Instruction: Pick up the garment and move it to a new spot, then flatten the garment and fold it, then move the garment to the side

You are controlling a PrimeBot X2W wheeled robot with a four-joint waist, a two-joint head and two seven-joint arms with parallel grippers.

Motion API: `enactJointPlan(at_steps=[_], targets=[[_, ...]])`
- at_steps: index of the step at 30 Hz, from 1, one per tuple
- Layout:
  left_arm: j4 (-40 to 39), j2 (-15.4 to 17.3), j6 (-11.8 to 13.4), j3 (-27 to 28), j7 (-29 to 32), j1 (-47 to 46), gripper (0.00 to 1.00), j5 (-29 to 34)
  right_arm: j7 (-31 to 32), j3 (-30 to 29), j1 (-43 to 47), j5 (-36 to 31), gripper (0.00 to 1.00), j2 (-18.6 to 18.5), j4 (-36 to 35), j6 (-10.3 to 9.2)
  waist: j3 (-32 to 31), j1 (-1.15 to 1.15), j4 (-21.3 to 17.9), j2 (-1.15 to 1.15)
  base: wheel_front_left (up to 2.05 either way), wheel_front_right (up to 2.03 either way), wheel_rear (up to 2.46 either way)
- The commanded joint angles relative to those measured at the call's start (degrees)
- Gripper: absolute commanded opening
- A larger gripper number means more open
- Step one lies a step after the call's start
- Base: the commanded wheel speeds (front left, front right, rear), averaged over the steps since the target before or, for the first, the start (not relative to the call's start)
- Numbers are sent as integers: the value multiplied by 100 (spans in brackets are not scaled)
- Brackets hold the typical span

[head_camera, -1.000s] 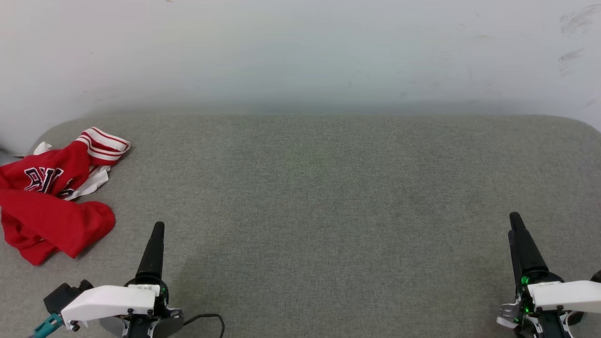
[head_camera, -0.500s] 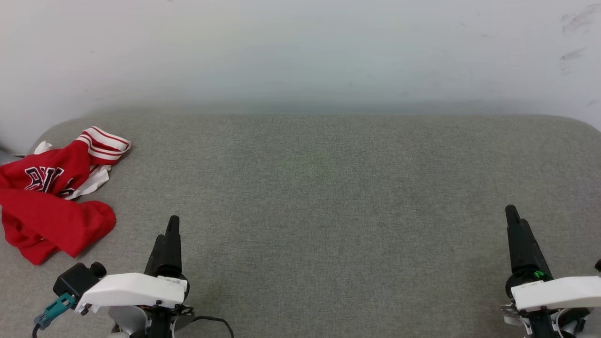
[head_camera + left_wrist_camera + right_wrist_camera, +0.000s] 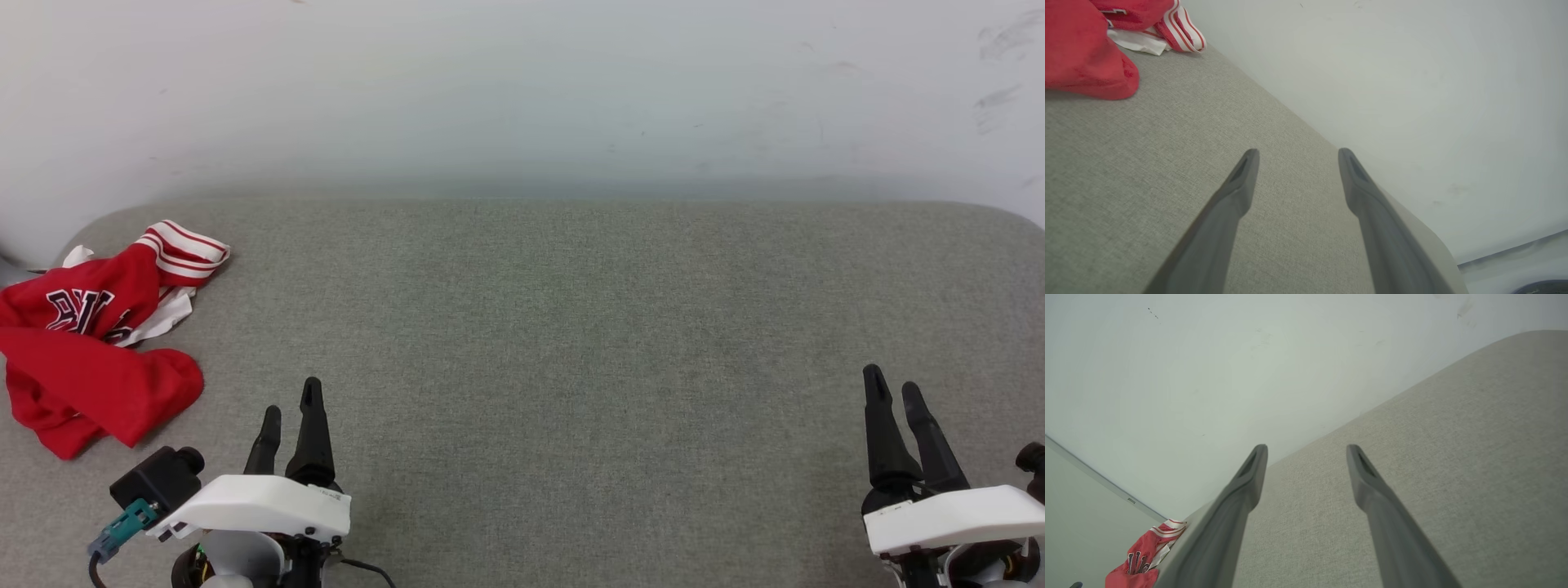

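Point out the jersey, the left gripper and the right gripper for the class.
jersey (image 3: 98, 380), head view, on its crumpled red body.
left gripper (image 3: 291, 396), head view, midway between its fingertips.
right gripper (image 3: 891, 377), head view, midway between its fingertips.

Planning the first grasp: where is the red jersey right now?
In the head view the garment lies crumpled at the left edge of the grey surface, beyond and left of the open left gripper.
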Motion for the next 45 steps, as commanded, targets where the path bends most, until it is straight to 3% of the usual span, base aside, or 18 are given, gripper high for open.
enactJointPlan(at_steps=[1, 29, 45], targets=[[-87, 16, 36, -46, -67, -7, 100, 232, -64, -3, -2, -211, 100, -2, -88, 1, -1, 0, 1, 0, 0, 0, 0], [-120, 72, 403, -410, -496, 95, 100, 2043, -500, -28, 169, -2105, 100, 1, -175, 0, -44, 0, 24, 0, 0, 0, 0], [-65, 48, 457, -489, -710, 180, 100, 2833, -702, -29, 265, -2940, 100, 4, -221, 0, -78, 0, 50, 0, 0, 0, 0]])
